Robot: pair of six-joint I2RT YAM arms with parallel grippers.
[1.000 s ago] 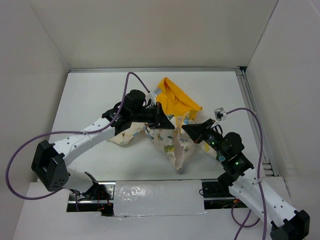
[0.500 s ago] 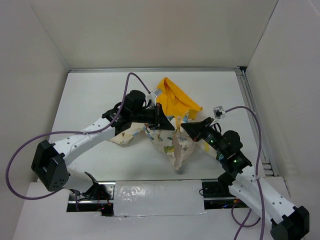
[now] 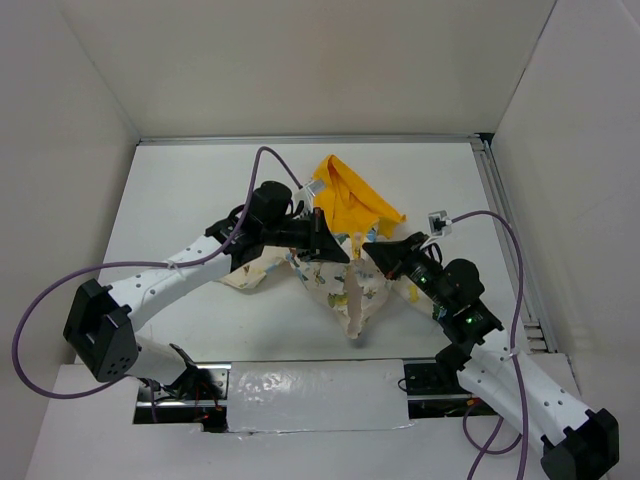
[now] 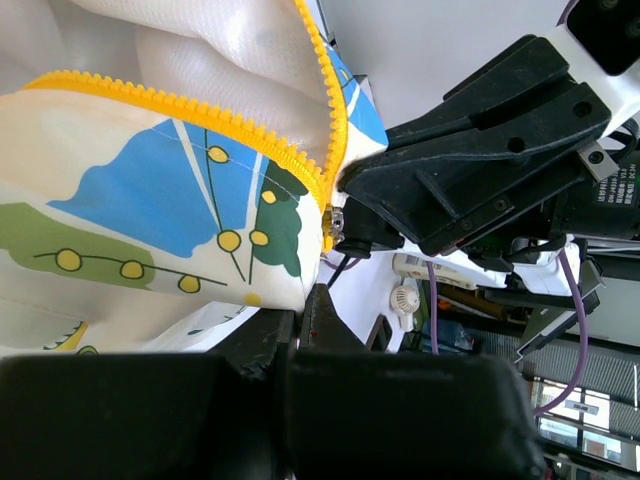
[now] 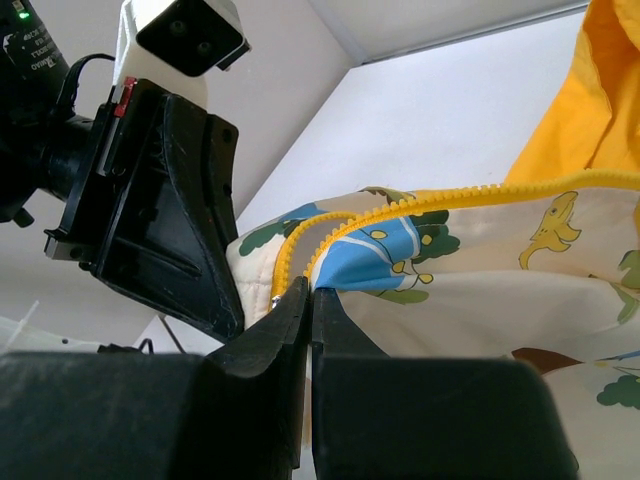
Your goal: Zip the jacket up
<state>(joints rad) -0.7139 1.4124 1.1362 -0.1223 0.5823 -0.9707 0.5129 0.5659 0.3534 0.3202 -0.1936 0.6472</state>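
Observation:
The jacket point(image 3: 352, 285) is cream-white with cartoon prints and hangs bunched between both grippers above the table. Its yellow hood point(image 3: 350, 200) lies behind. My left gripper point(image 3: 338, 254) is shut on the jacket's bottom edge beside the yellow zipper point(image 4: 305, 175); its jaws point(image 4: 300, 305) pinch the printed fabric. My right gripper point(image 3: 372, 253) is shut on the facing edge at the zipper's end point(image 5: 330, 228), tips point(image 5: 308, 292) closed on the fabric. The two grippers are almost touching. A small metal zipper part point(image 4: 334, 222) shows between them. The right gripper point(image 4: 470, 160) and left gripper point(image 5: 165, 210) show in each other's wrist views.
White table point(image 3: 180, 190) enclosed by white walls. A metal rail point(image 3: 505, 220) runs along the right edge. Purple cables point(image 3: 255, 170) loop above both arms. A taped strip point(image 3: 310, 395) lies at the near edge.
My right gripper has moved slightly left and away from the near edge, closer to the left gripper. The hanging jacket has shifted a little. The left arm has hardly moved.

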